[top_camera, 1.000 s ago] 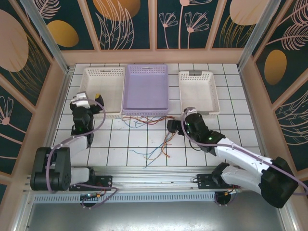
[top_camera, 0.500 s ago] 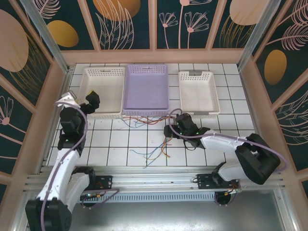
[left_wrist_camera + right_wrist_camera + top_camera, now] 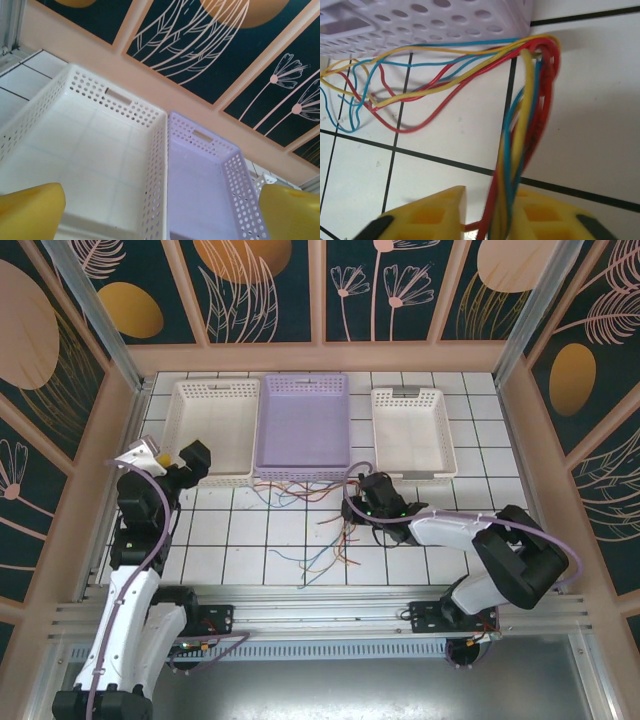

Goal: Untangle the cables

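Note:
The cables (image 3: pixel 318 555) are thin red, yellow and blue wires. They spread over the white tiles from the front of the purple basket (image 3: pixel 303 468) down toward the near edge. My right gripper (image 3: pixel 352 508) lies low on the tiles at their right side. Up close, a twisted bundle of the cables (image 3: pixel 522 150) runs between its yellow fingers (image 3: pixel 427 212), and my right gripper (image 3: pixel 492 220) is closed in on that bundle. Loops of wire (image 3: pixel 420 90) trail left along the basket wall. My left gripper (image 3: pixel 178 462) hovers at the left white basket, and in its own view my left gripper (image 3: pixel 160 215) is wide open and holds nothing.
Three baskets stand in a row at the back: a white one (image 3: pixel 212 390) on the left, the purple one in the middle, a white one (image 3: pixel 410 400) on the right. Wooden walls enclose the table, and a metal rail (image 3: pixel 320 605) runs along the near edge.
My right gripper's jaws have narrowed onto the cable bundle as the arm stretched left and low. The left arm has risen, still open.

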You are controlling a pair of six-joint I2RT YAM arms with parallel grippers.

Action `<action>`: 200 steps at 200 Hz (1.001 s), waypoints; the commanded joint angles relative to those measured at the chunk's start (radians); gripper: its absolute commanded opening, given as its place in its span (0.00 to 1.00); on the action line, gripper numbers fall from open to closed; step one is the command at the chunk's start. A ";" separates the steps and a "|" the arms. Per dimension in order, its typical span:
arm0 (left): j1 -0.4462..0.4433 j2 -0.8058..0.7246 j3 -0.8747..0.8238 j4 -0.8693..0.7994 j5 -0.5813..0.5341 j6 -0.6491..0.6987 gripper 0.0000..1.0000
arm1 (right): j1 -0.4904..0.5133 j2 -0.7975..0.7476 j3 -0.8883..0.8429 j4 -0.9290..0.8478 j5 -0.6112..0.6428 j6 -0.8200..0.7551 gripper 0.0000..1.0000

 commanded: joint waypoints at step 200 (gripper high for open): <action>0.004 0.020 -0.062 0.169 0.397 -0.129 0.99 | -0.140 -0.406 0.226 -0.153 -0.407 -0.344 0.00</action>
